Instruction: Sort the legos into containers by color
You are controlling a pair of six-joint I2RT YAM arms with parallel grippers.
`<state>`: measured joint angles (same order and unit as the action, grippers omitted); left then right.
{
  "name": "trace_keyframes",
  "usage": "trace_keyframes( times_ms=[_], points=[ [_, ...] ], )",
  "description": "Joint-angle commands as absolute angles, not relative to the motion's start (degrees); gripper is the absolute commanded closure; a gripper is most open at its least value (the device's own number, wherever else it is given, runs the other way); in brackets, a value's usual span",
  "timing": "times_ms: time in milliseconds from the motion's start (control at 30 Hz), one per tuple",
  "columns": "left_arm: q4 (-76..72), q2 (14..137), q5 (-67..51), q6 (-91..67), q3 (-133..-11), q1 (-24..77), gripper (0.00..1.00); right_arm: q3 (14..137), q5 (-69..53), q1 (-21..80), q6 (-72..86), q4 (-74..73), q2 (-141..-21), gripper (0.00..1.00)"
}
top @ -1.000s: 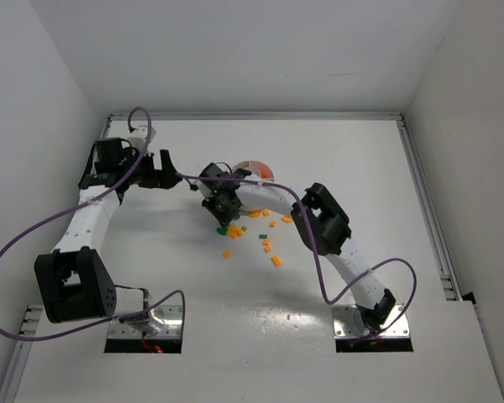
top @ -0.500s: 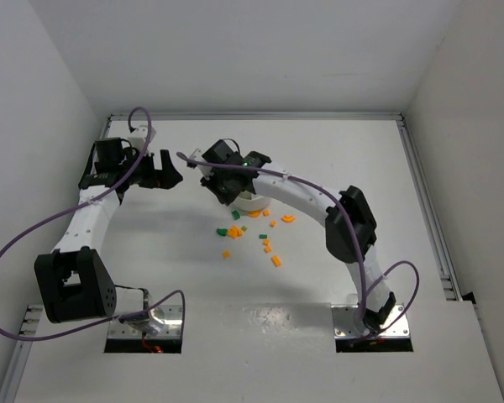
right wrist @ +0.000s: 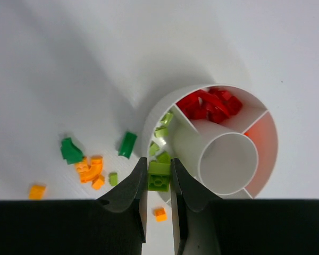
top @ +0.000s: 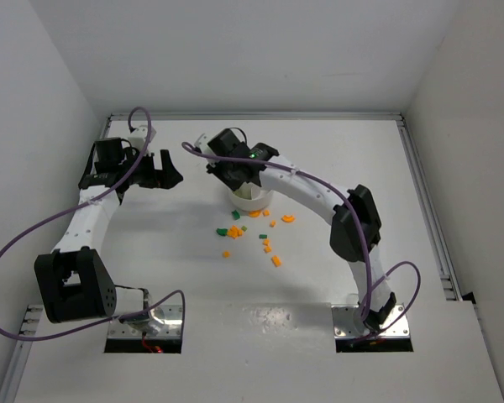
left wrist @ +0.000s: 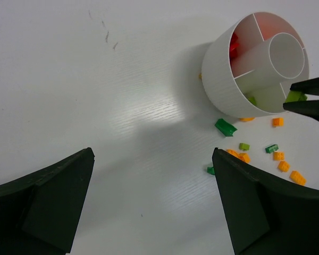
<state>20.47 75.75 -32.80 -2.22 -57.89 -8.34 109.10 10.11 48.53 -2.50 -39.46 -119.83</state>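
Note:
The round white dish (right wrist: 149, 125) stands mid-table; it also shows in the top view (top: 254, 200) and the left wrist view (left wrist: 218, 74). One wedge holds red legos (right wrist: 207, 103), another light green legos (right wrist: 162, 133). My right gripper (right wrist: 159, 178) is shut on a light green brick (right wrist: 159, 176), held over the dish's rim above the green wedge. Loose orange legos (right wrist: 90, 169) and dark green legos (right wrist: 72, 150) lie on the table beside the dish. My left gripper (left wrist: 151, 207) is open and empty, well left of the dish.
Scattered orange and green bricks (top: 252, 235) lie in front of the dish in the top view. White walls enclose the table on the left, back and right. A purple cable (top: 143, 126) loops over the left arm.
My right gripper has moved from the loose bricks back and up to the dish, carrying the light green brick. The left arm has not moved.

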Motion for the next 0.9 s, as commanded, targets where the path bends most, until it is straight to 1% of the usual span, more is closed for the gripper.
trace_keyframes(
  times_ms=[0, 67, 100, 133, 200, 400, 500, 600, 633, 667, 700, 733, 833, 867],
  points=[
    [19.16, 75.15, -33.93, -2.90, -58.62, -8.61, 0.00, 111.01, 12.22, 47.11, -3.52, -38.76, -119.36, 0.97],
    [19.16, 75.15, -33.93, -2.90, -58.62, -8.61, 0.00, 110.48, 11.69, 47.11, -3.52, -38.76, -119.36, 0.88],
    [19.16, 75.67, -33.93, -2.90, -58.62, -8.61, 0.00, 110.48, 11.69, 47.11, -3.52, -38.76, -119.36, 0.79],
    [18.64, 75.67, -33.93, -2.90, -58.62, -8.61, 0.00, 110.48, 11.69, 47.11, -3.52, -38.76, -119.36, 0.76],
    [18.63, 75.67, -33.93, -2.90, -58.62, -8.61, 0.00, 110.48, 11.69, 46.58, -3.52, -38.76, -119.36, 0.75],
    [18.63, 75.67, -33.93, -2.90, -59.15, -8.61, 0.00, 110.48, 11.16, 46.06, -3.52, -38.76, -119.36, 0.66],
    [18.63, 75.67, -33.93, -2.90, -59.15, -8.61, 0.00, 110.48, 11.16, 46.05, -3.52, -38.76, -119.36, 0.65],
    [18.63, 75.67, -33.93, -2.90, -59.15, -8.61, 0.00, 108.21, 6.35, 46.05, -3.52, -39.98, -117.17, 0.77],
    [18.63, 75.67, -33.93, -2.90, -59.15, -8.61, 0.00, 106.19, 3.54, 46.58, -3.52, -39.99, -114.37, 0.81],
    [18.63, 75.67, -33.93, -2.90, -59.15, -8.61, 0.00, 100.52, 2.82, 47.28, -5.26, -39.12, -112.69, 0.87],
    [18.63, 75.67, -33.93, -2.90, -59.15, -8.61, 0.00, 96.98, 2.03, 48.07, -6.06, -39.11, -110.85, 0.89],
    [18.63, 75.67, -33.93, -2.90, -59.15, -8.61, 0.00, 90.16, -1.55, 48.08, -6.76, -38.42, -107.09, 0.90],
    [18.63, 75.15, -33.93, -2.90, -59.15, -8.61, 0.00, 79.76, -4.91, 48.08, -9.04, -36.83, -102.49, 0.91],
    [18.63, 75.15, -33.93, -2.90, -59.15, -8.61, 0.00, 77.80, -5.62, 48.08, -9.57, -36.83, -100.13, 0.90]
  ],
)
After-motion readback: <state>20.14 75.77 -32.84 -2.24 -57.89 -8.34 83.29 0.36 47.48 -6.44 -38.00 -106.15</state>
